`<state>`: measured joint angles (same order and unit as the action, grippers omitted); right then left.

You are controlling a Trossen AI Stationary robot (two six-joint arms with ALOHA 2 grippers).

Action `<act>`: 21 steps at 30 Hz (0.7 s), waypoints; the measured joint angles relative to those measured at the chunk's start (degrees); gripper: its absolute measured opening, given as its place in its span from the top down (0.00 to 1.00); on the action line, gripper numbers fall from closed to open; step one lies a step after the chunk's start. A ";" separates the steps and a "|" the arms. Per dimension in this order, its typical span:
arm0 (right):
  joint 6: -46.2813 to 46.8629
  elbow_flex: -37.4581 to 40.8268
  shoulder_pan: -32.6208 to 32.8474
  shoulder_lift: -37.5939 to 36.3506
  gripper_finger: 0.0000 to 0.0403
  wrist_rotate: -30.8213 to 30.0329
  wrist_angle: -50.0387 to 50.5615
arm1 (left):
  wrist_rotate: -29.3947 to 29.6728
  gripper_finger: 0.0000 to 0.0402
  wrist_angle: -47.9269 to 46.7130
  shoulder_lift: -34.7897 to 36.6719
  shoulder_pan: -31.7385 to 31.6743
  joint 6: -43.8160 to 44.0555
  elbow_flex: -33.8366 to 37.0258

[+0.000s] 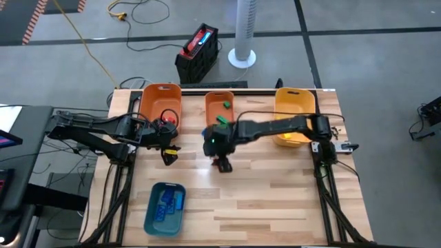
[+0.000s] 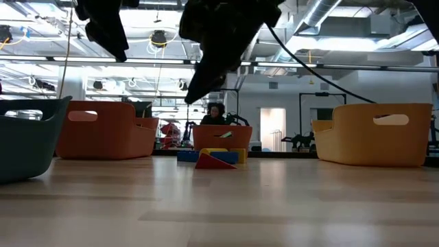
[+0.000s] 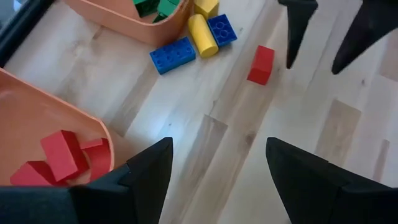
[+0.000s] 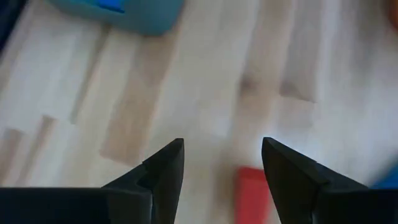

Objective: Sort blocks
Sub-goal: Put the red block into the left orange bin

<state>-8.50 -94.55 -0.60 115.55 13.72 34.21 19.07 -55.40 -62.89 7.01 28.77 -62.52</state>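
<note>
My right gripper (image 4: pixel 221 165) has its fingers spread wide and empty above a small red plastic block (image 4: pixel 252 191) on the bare wooden counter (image 4: pixel 205 87). My left gripper (image 3: pixel 217 168), fingers equally apart, holds nothing beside the orange bin (image 3: pixel 37 118).

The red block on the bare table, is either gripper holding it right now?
No. The red block lies alone on the wood, with the right gripper open beside it.

both arms reaching inward, left gripper (image 3: pixel 214 171) and right gripper (image 4: pixel 221 165) fingers apart, empty
</note>
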 joint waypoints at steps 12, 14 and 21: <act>3.07 10.18 -2.45 0.11 0.45 -1.93 -5.80 | -2.06 0.37 0.00 0.00 0.02 0.66 0.00; 3.06 11.26 -2.47 0.06 0.45 -1.89 -7.64 | -2.51 0.37 0.00 0.00 0.02 0.74 0.00; 3.09 15.13 -2.00 0.02 0.45 -2.06 -13.56 | -2.53 0.37 0.02 0.00 0.04 0.81 0.02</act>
<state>-5.41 -79.42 -2.60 115.57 11.67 20.64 16.53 -55.38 -62.89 7.05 29.58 -62.50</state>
